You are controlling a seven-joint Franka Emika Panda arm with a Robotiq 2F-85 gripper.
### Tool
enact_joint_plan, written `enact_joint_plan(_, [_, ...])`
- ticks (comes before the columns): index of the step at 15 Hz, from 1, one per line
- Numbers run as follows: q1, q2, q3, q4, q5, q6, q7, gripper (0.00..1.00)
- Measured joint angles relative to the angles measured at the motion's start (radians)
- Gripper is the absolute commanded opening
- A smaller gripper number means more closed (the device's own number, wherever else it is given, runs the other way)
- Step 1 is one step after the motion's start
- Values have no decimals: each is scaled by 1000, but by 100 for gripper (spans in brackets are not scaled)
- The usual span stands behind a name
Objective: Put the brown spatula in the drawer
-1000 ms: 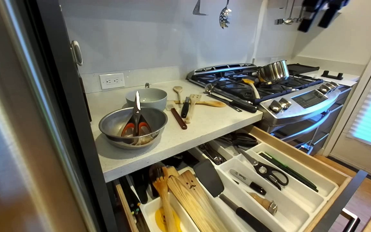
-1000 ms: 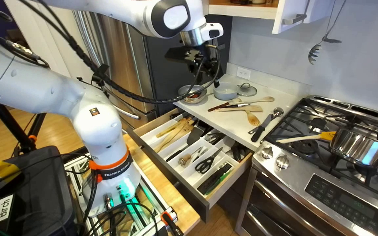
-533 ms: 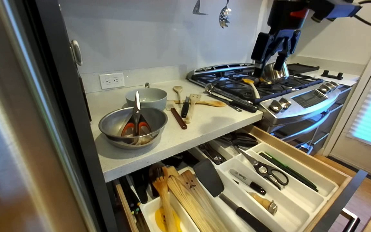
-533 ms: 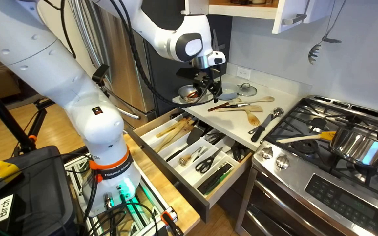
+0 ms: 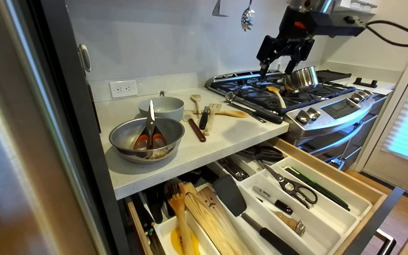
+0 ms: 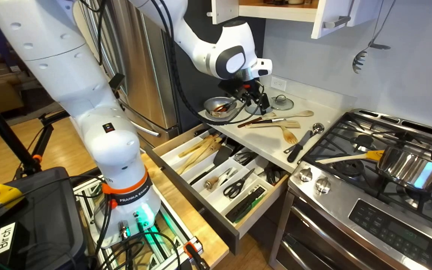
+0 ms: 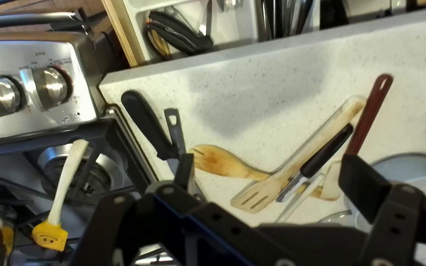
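Hand (image 5: pixel 276 69) spread wide, nothing gripped; brown spatula (image 7: pixel 309 149) lies below it on the counter (image 7: pixel 279 92), long axis skewed to the hand's closing line, so probably yaw first.

The place is a kitchen: it has a gas stove (image 6: pixel 334 206) bearing a steel pot (image 6: pixel 407 168), a stainless refrigerator (image 6: pixel 139 78), a white wall cabinet (image 6: pixel 276 14), hanging metal utensils (image 5: pixel 247 19), a pulled-open utensil drawer (image 5: pixel 326 168) beneath the pale counter (image 5: pixel 227 138), and on that counter a metal bowl (image 5: pixel 128 154) and a wooden spoon (image 5: pixel 195 97)
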Motion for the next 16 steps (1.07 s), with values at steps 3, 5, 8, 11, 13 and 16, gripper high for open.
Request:
enact_joint_plan(3, [-10, 187, -12, 123, 77, 113, 67, 100])
enact_joint_plan(5, [-4, 314, -13, 225, 116, 151, 142, 100])
enact_joint_plan(8, [38, 497, -14, 383, 138, 174, 321, 100])
enact_joint_plan(11, [45, 622, 39, 492, 268, 171, 332, 100])
enact_joint_plan(13, [43, 641, 45, 514, 282, 170, 332, 100])
enact_joint_plan(16, [65, 644, 17, 518, 283, 147, 334, 100])
